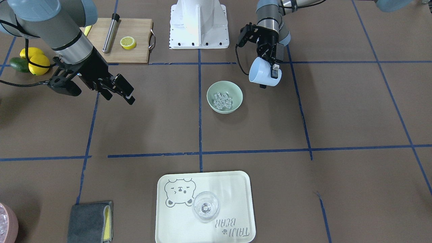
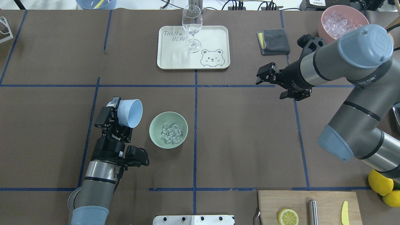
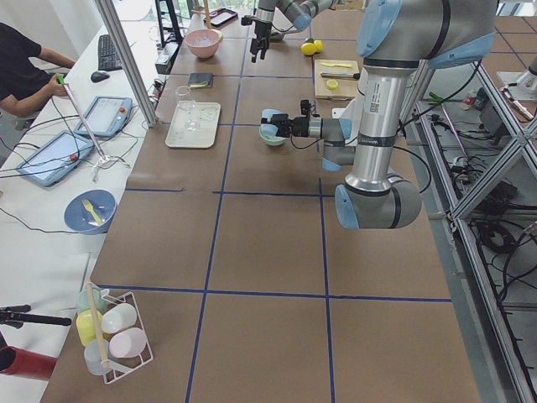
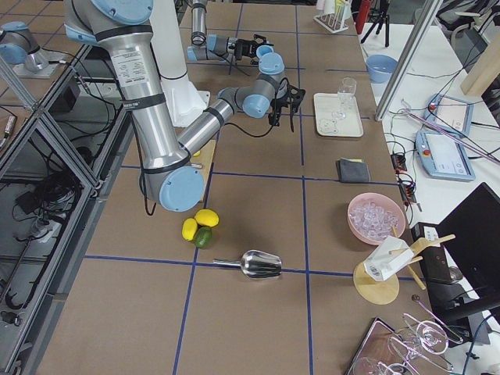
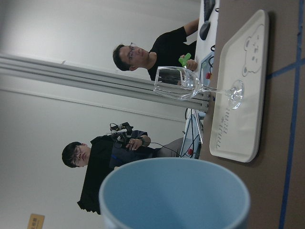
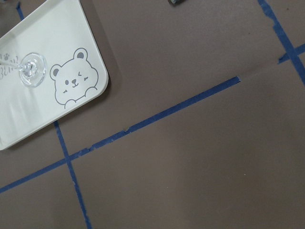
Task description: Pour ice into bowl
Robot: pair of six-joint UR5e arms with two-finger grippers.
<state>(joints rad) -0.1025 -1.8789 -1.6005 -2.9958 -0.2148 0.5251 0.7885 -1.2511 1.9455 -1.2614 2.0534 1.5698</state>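
Observation:
The pale mint-green bowl (image 2: 156, 125) stands on the table left of the centre line, with the clear ice cubes (image 2: 171, 134) piled inside it. They also show in the front view: bowl (image 1: 237, 91), ice (image 1: 222, 100). My left gripper (image 2: 118, 110) is shut on a light blue cup (image 2: 130, 112). It holds the cup tipped on its side above the table, just left of the bowl, mouth toward the bowl. No ice shows in the cup (image 5: 176, 191). My right gripper (image 2: 265, 75) is open and empty, far to the right of the bowl.
A cream bear tray (image 2: 175, 56) with a wine glass (image 2: 192, 28) sits at the far side. A grey cloth (image 2: 275, 41) and a pink container (image 2: 323, 29) of ice are far right. A cutting board (image 2: 325, 200) with a lemon half (image 2: 287, 216) lies near right, next to lemons (image 2: 379, 182).

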